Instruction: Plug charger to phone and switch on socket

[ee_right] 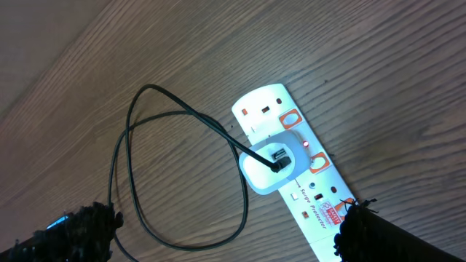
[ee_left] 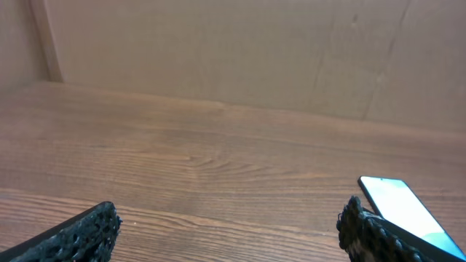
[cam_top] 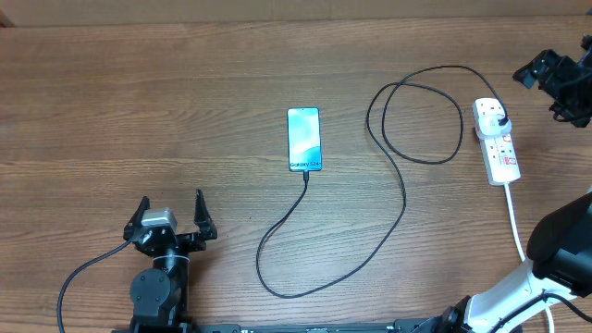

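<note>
Surface: brown wood-grain table point(cam_top: 139, 92), with a plain tan panel point(ee_left: 218, 51) behind it.

The phone point(cam_top: 303, 139) lies flat mid-table, screen lit.

Count is 1 phone, 1 charger point(cam_top: 404, 199), 1 socket point(cam_top: 497, 141), 2 grippers.

The charger loops from the phone's text end out to the socket, which is well right of the phone. The cable tip meets the phone's edge, but it's too small to tell if it's seated.

At the strip, the cable enters a white adapter point(ee_right: 273, 164). Switch position is unreadable.

The strip's white cord point(cam_top: 516, 217) runs off behind the right arm.

Left gripper point(cam_top: 172, 211) is near-left of the phone, fingers spread and holding nothing.

Right gripper point(ee_right: 229, 218) is over the strip, fingers wide apart and holding nothing. In the overhead view it's cut off at the frame edge.
</note>
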